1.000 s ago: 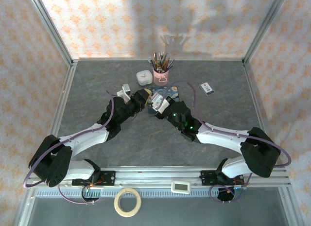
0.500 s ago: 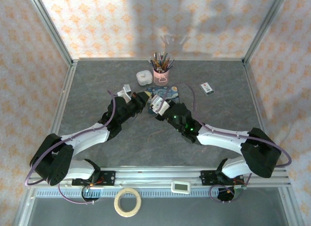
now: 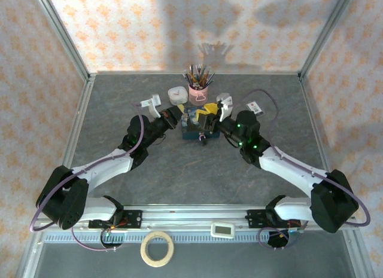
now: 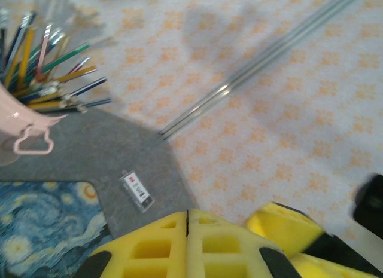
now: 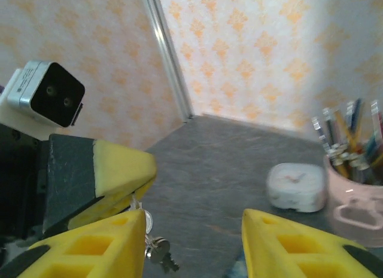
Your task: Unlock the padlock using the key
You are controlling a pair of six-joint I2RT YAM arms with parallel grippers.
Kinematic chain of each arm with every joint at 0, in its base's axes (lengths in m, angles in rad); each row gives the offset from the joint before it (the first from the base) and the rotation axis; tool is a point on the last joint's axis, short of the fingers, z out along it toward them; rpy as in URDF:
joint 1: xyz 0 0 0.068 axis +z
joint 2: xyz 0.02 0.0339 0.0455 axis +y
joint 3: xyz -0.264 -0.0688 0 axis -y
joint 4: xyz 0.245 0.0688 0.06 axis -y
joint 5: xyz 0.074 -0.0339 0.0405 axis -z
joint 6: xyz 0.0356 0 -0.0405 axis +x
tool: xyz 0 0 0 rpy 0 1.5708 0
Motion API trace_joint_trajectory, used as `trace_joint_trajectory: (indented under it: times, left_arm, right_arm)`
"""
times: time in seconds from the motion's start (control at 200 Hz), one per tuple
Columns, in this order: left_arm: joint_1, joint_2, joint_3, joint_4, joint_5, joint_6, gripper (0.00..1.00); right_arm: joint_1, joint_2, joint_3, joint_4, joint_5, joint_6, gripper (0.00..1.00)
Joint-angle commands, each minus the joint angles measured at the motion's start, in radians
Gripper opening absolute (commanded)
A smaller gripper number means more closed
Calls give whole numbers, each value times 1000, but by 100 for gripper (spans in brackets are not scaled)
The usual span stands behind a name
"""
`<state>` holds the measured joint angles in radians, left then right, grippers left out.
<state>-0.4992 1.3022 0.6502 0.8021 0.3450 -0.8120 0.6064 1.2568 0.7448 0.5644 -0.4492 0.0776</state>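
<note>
Grey mottled tabletop [image 3: 191,182]; orange-patterned pale walls [image 3: 179,27]; aluminium corner posts [image 3: 63,33].

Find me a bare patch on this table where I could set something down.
Most open: the grey mat between the two forearms and the near rail. Also free: the back-left corner left of the white case, and the right side past the card. Crowded: mid-back, where pencil cup, starry tin, left claw and right claw meet.

Nothing legible anywhere. The white-and-black card [image 3: 255,108] at the far right of the table carries a red mark and dark print (too small to read), and the camera housing [image 5: 45,92] shows blurred side lettering.
</note>
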Motion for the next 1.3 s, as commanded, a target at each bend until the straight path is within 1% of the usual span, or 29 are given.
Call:
trace_joint_trajectory:
  times: [0.0,0.08,0.195,0.275,0.46,0.561,0.781,0.841,0.946,1.071,1.291]
  left_arm:
    - [2,-27,-2,153,87,109,0]
    - [3,-28,-17,209,115,110,0]
    - [2,-29,-39,281,148,96,0]
    - [0,-30,-47,300,161,91,0]
    - [-5,-40,-64,304,161,95,0]
    - [-5,-50,-72,291,153,105,0]
    - [-4,-86,-80,237,111,138,0]
    - [-5,-91,-80,230,109,140,0]
    - [-6,-84,-80,245,115,125,0]
    - [-13,-72,-80,285,123,95,0]
    - [-42,-68,-69,286,121,82,0]
  right_arm:
    - [-25,55,39,77,-194,267,45]
    - [-34,104,48,144,-286,368,45]
    - [-39,162,28,327,-397,497,45]
    - [-39,194,10,439,-435,561,45]
    - [-39,220,-8,589,-477,630,43]
    - [-39,209,-5,576,-471,612,43]
    - [-39,143,-18,425,-393,494,42]
    - [-39,127,-23,411,-385,479,42]
    - [-39,122,-24,437,-405,487,42]
    - [-36,152,-19,492,-448,521,41]
    - [-27,206,-17,598,-483,580,36]
